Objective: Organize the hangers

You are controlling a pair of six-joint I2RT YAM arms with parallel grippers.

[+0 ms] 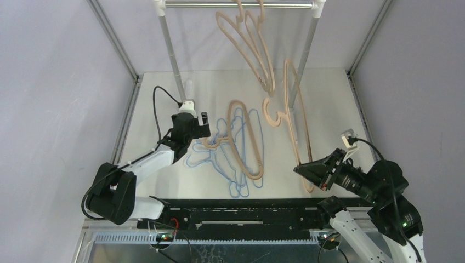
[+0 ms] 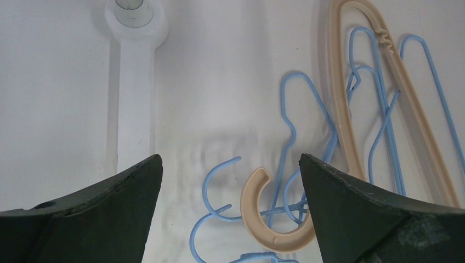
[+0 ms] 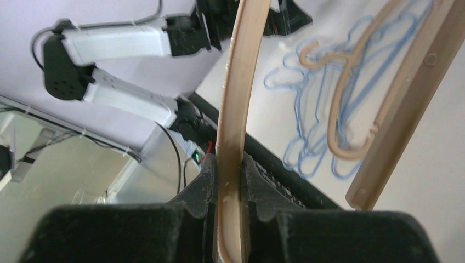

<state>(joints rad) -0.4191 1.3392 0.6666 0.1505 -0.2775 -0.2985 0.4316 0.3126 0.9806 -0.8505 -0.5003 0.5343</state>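
Between right jaws, wooden hanger [image 3: 237, 109]

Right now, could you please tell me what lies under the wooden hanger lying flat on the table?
Light-blue wire hangers lie tangled beneath the wooden hanger, loops sticking out around it on the white table. Its bars cover where they cross, so their count is unclear.

The left arm [image 1: 143, 164] at lower left and the right arm [image 1: 351, 227] at lower right are white tubes with fat black joints and thin black cables [image 1: 154, 109], and the left gripper [image 2: 229, 159] has two dark pointy fingers [image 2: 109, 208].
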